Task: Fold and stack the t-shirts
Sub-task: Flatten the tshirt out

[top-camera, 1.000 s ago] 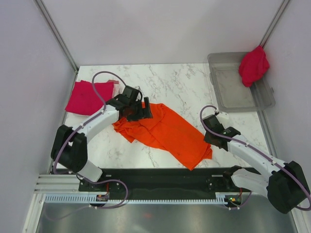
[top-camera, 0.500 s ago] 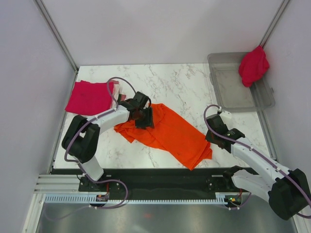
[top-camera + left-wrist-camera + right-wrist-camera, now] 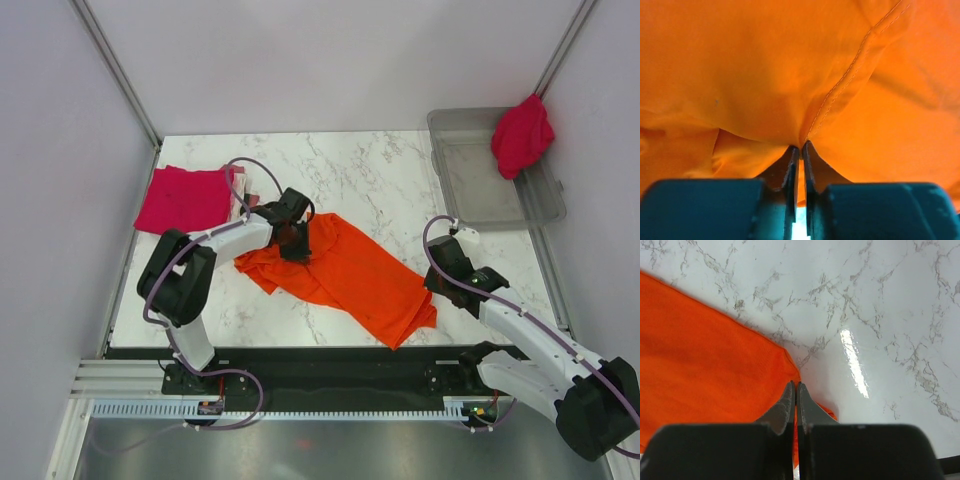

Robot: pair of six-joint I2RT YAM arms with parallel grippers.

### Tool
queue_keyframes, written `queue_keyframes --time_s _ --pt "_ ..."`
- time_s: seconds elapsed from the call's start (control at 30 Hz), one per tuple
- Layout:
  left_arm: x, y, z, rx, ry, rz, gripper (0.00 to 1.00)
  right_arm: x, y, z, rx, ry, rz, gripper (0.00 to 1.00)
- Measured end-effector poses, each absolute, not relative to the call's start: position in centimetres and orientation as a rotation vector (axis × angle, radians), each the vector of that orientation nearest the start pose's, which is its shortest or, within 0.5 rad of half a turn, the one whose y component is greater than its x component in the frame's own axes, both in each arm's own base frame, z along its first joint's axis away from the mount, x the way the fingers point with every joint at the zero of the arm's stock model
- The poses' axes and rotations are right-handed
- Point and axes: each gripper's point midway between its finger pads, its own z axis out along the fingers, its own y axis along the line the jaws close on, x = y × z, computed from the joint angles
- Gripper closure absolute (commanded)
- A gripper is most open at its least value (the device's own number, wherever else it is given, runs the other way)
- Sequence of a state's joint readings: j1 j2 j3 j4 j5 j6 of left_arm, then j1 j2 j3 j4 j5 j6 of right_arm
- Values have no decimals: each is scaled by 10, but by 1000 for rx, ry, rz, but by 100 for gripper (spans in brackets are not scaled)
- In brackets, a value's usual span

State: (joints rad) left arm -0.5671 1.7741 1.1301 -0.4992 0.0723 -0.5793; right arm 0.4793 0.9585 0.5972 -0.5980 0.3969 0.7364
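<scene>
The bright orange t-shirt (image 3: 350, 270) lies crumpled and slantwise across the middle of the marble table. My left gripper (image 3: 295, 240) is down on its upper left part. In the left wrist view that gripper (image 3: 800, 146) is shut on a pinched fold of the orange cloth (image 3: 790, 75), which puckers toward the tips. My right gripper (image 3: 445, 275) is at the shirt's right edge. In the right wrist view it (image 3: 795, 384) is shut, with the shirt's corner (image 3: 705, 355) running up to the tips and orange showing between the fingers. A crimson t-shirt (image 3: 185, 200) lies folded at the far left.
A clear grey bin (image 3: 480, 200) stands at the back right, with a crumpled crimson t-shirt (image 3: 522, 135) hanging over its far rim. A strip of pale pink cloth (image 3: 240, 185) shows at the right side of the folded crimson one. Walls close in on both sides.
My left gripper slid a little to the right over the orange t-shirt and closed on its cloth. The right arm shifted slightly; its gripper stayed shut.
</scene>
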Motion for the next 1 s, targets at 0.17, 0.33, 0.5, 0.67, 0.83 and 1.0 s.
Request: queue_keyframes --time_s 0.17,0.33,0.5,0.67,0.83,1.0 --pt "311 -237 45 5 2750 -423 98 228 71 79 461 2382 36 100" --pt "317 -239 52 2 2728 -428 98 228 70 79 461 2382 33 100" --pt "319 -231 60 -27 2728 -427 98 229 68 80 464 2376 21 100" --pt "338 -213 80 -112 2687 -460 98 232 61 79 485 2366 -22 100" --pt "373 -194 119 -207 2588 -527 98 251 55 87 525 2357 -72 100" --pt "411 -183 179 -250 2442 -599 98 298 52 113 585 2307 -73 100"
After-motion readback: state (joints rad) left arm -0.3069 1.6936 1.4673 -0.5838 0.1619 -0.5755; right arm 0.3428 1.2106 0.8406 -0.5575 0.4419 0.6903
